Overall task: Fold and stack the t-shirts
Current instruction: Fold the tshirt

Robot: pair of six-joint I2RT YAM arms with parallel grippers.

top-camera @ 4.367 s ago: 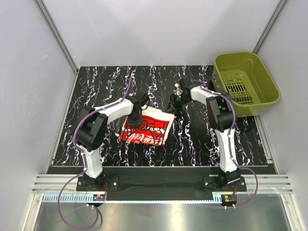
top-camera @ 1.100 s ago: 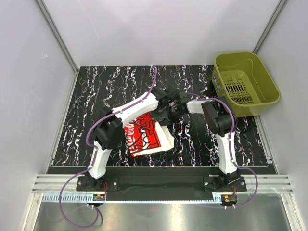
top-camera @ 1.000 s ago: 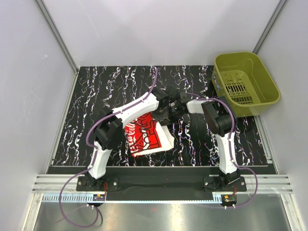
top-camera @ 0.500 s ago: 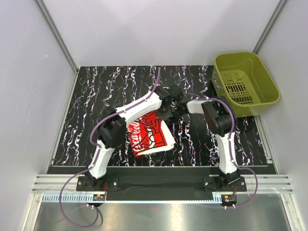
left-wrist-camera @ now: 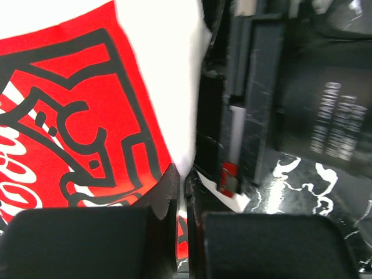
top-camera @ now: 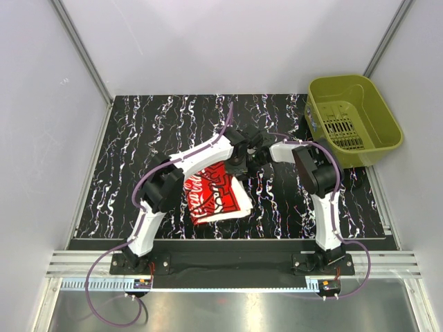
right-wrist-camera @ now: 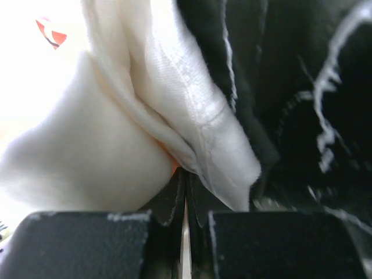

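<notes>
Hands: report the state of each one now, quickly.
Left hand: closed, pinching the edge of the t-shirt.
Right hand: closed on a white fold of the t-shirt.

This is a robotics lab test cell, not a lived-in room. Plain pale wall panels close in the left, far and right sides, joined at the corners by bare aluminium posts. Two white-and-black robot arms, the left arm and the right arm, are bolted to an aluminium rail at the near edge, with exposed purple cables running along them. The black marbled surface carries an olive plastic basket at its far right.
</notes>
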